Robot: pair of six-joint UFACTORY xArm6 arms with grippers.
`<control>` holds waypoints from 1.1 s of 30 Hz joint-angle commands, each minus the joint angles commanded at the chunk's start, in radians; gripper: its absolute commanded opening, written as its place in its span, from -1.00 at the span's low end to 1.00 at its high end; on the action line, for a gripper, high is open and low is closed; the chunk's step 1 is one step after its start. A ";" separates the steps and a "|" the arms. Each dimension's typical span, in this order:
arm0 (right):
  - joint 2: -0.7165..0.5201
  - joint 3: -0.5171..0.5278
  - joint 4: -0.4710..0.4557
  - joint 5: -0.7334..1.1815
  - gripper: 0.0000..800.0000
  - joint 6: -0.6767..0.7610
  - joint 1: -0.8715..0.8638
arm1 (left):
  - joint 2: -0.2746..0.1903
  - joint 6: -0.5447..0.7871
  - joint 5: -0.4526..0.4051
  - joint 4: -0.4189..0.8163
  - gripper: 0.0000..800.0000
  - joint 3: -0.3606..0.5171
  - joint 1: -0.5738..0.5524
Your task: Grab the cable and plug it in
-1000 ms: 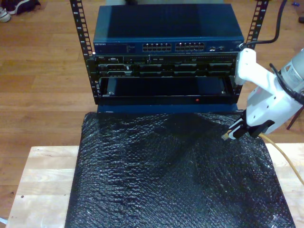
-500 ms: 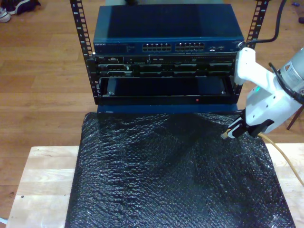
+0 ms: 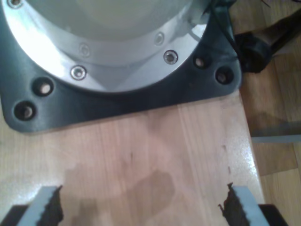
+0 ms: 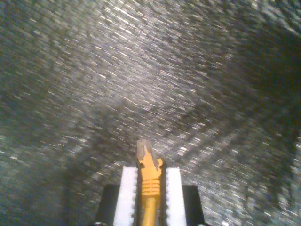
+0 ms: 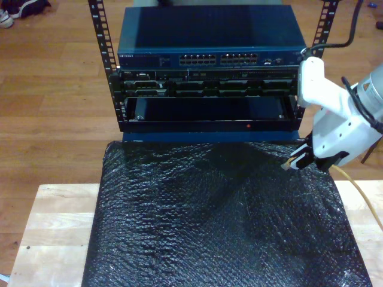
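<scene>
My second gripper (image 5: pixel 297 160) clamped on cable (image 5: pixel 359 194) just behind plug (image 4: pixel 143 149), held above black mat (image 5: pixel 209 221) near mat's far corner at exterior view's right. My first gripper (image 3: pixel 141 207) spread wide, holding nothing, over bare tabletop (image 3: pixel 155 155). Risks — plug tip sticks out short, could twist in grip; misaligned approach jams against switch (image 5: pixel 209 57) face; trailing cable may snag on mat edge.

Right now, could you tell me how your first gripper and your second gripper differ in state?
My first gripper is open with nothing between its fingers, while my second gripper is shut on the cable. The first hangs over the bare wooden tabletop; the second hangs over the black bubble wrap. Both have pale ridged finger pads.
</scene>
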 joint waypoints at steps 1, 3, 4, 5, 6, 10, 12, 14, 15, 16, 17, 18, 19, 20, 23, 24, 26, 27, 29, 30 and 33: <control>0.002 0.002 0.000 -0.017 -1.00 0.000 0.002 | 0.000 0.000 0.000 0.000 1.00 0.000 0.000; 0.002 0.000 0.000 -0.034 -1.00 0.002 0.003 | -0.002 0.000 -0.003 0.000 1.00 0.000 0.000; 0.002 0.000 0.000 -0.041 -1.00 0.003 0.005 | 0.000 0.000 0.000 0.000 1.00 0.000 0.000; 0.002 0.000 0.000 -0.052 -1.00 0.003 0.012 | -0.002 0.000 0.000 0.000 1.00 0.000 0.000; 0.002 0.000 -0.002 -0.071 -1.00 0.000 0.023 | 0.000 0.000 0.000 0.000 1.00 0.000 0.000; 0.020 0.006 -0.035 -0.167 -1.00 -0.005 0.074 | 0.000 0.000 0.000 0.000 1.00 0.000 0.000; 0.048 0.002 -0.051 -0.213 -1.00 -0.006 0.075 | 0.000 0.000 0.000 0.000 1.00 0.000 0.000; 0.081 -0.005 -0.052 -0.255 -1.00 -0.009 0.075 | 0.000 0.000 0.000 0.000 1.00 0.000 0.000; 0.091 -0.006 -0.060 -0.278 -1.00 -0.014 0.075 | -0.002 0.000 0.000 0.000 1.00 0.000 0.000; 0.095 -0.008 -0.069 -0.298 -1.00 -0.020 0.078 | 0.000 0.000 0.000 0.000 1.00 0.000 0.000; 0.097 -0.008 -0.083 -0.322 -1.00 -0.026 0.084 | 0.000 0.000 0.000 0.000 1.00 0.000 0.000; 0.100 -0.008 -0.100 -0.354 -1.00 -0.031 0.087 | 0.000 0.000 -0.003 0.000 1.00 0.000 0.000; 0.106 -0.006 -0.118 -0.391 -1.00 -0.031 0.089 | 0.000 0.000 0.000 0.000 1.00 0.000 0.000; 0.110 -0.006 -0.138 -0.427 -1.00 -0.031 0.089 | 0.000 0.000 0.000 0.000 1.00 0.000 0.000; 0.129 -0.002 -0.181 -0.493 -1.00 -0.028 0.091 | 0.000 0.000 0.000 0.000 1.00 0.000 0.000; 0.141 -0.005 -0.184 -0.506 -1.00 -0.029 0.089 | 0.000 0.000 0.000 0.000 1.00 0.000 0.000; 0.169 -0.011 -0.189 -0.532 -1.00 -0.031 0.089 | 0.000 0.000 0.000 0.000 1.00 0.000 0.000; 0.181 -0.018 -0.192 -0.549 -1.00 -0.032 0.089 | 0.000 0.000 0.000 0.000 1.00 0.000 0.000; 0.196 -0.025 -0.210 -0.580 -1.00 -0.032 0.089 | 0.000 0.000 0.000 0.000 1.00 0.000 0.000; 0.198 -0.026 -0.224 -0.597 -1.00 -0.032 0.089 | 0.000 0.000 0.000 0.000 1.00 0.000 0.000; 0.219 -0.043 -0.270 -0.649 -1.00 -0.031 0.091 | 0.000 0.000 0.000 0.000 1.00 0.000 0.000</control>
